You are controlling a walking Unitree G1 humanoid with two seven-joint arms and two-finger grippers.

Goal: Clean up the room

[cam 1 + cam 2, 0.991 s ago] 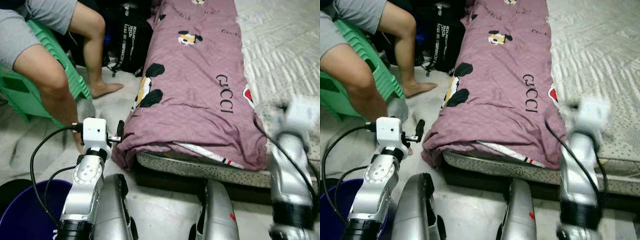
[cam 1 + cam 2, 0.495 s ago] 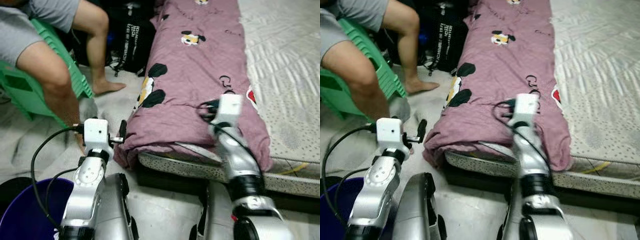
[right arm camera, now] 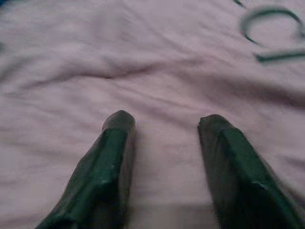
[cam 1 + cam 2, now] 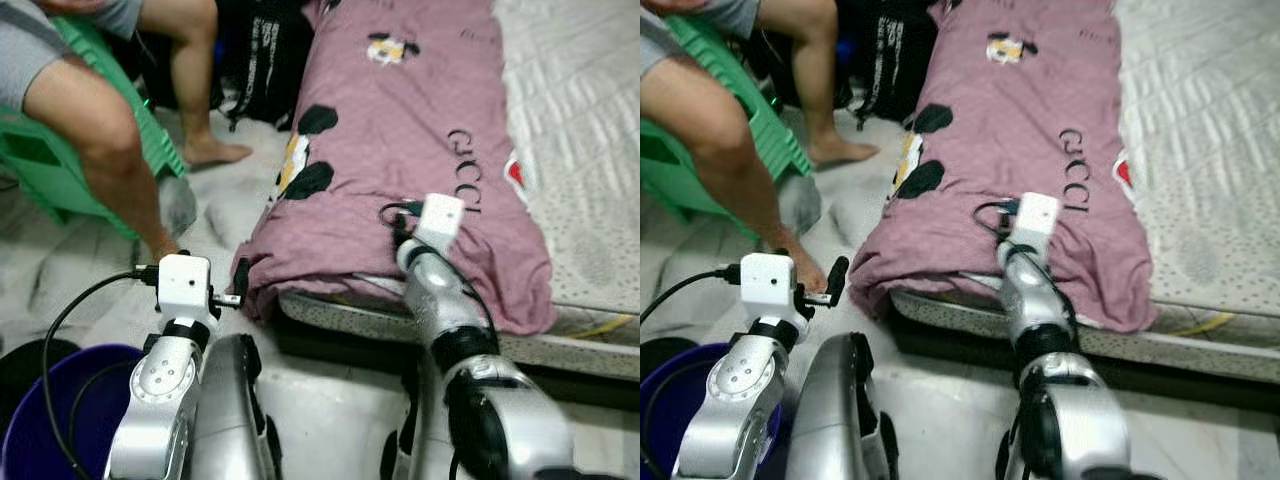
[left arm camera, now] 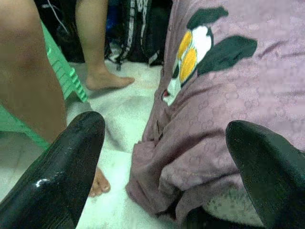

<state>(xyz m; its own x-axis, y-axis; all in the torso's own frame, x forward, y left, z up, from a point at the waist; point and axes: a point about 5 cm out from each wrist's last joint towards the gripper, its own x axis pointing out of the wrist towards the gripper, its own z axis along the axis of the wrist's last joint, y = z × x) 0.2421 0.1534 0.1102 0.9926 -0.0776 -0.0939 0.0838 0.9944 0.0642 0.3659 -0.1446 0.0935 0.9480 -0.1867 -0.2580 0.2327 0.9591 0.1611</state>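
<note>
Hovering right gripper (image 3: 164, 126), fingers apart, over purple blanket (image 4: 400, 150).

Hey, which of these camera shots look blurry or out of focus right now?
Right wrist view: soft all over, the lettering on the purple blanket smeared. Left wrist view: the near fingers and blanket behind fairly sharp. Both eye views: slightly soft, evenly lit.

Blanket (image 4: 400, 160) on mattress (image 4: 590, 150); person (image 4: 90, 130) left.
</note>
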